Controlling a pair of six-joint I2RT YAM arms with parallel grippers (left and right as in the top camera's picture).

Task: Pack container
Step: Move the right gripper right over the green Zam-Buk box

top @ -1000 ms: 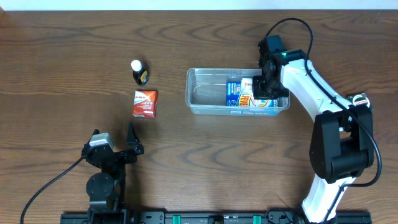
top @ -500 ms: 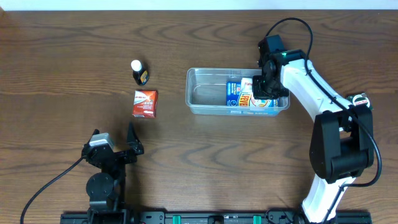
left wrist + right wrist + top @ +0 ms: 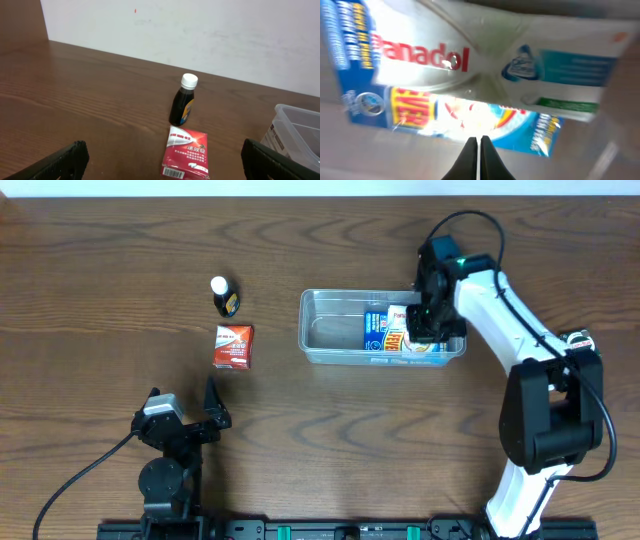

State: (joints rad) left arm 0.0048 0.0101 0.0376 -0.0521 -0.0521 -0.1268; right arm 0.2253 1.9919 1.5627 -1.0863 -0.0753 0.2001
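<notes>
The container (image 3: 328,330), a clear shallow tub, stands right of the table's middle and holds a blue box (image 3: 384,332) with a white Panadol box (image 3: 400,313) against it. My right gripper (image 3: 421,322) reaches down into the tub's right end. In the right wrist view it (image 3: 480,140) is shut with nothing between the tips, just above the blue box (image 3: 420,107) and the Panadol box (image 3: 485,60). My left gripper (image 3: 182,394) rests open near the front left. Ahead of it (image 3: 170,161) lie a red box (image 3: 186,156) and a dark bottle (image 3: 184,102).
The red box (image 3: 233,345) and the white-capped bottle (image 3: 222,295) sit on bare wood left of the tub. The tub's corner (image 3: 297,125) shows at the right edge of the left wrist view. A pale wall runs behind the table.
The right arm has shifted slightly over the tub's right end, its gripper still shut. The left arm and the loose objects have not moved.
</notes>
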